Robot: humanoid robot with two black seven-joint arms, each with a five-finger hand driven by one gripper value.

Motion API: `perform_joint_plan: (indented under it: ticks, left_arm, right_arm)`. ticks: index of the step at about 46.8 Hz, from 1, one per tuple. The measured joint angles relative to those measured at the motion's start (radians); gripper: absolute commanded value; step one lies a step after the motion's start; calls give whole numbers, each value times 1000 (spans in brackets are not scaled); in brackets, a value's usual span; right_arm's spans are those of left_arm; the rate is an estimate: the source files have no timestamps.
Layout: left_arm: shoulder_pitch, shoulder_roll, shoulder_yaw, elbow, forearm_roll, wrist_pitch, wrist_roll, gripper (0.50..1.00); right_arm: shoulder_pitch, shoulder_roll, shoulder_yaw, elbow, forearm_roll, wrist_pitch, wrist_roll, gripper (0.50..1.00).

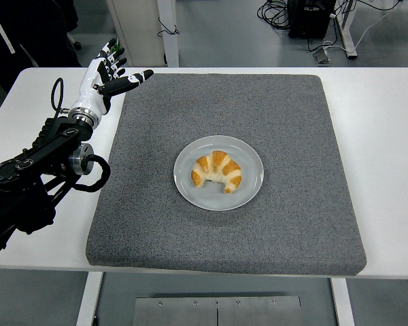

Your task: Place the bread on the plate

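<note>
Left arm in from the left edge, hand raised and empty.
Left hand (107, 73) held high at the far left, fingers spread and relaxed, thumb stretched out to the right, wrist angled up from the black forearm.
</note>
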Motion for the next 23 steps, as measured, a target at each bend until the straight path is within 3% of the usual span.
perform_joint_plan:
  ticks: [9, 23]
  left_arm:
    - [-6, -16, 0, 45, -81, -1, -56, 966]
    - [-14, -59, -9, 109, -153, -12, -73, 966]
  right_arm:
    - [0, 0, 0, 0, 0, 0, 0, 1000]
    - [0, 0, 0, 0, 0, 0, 0, 1000]
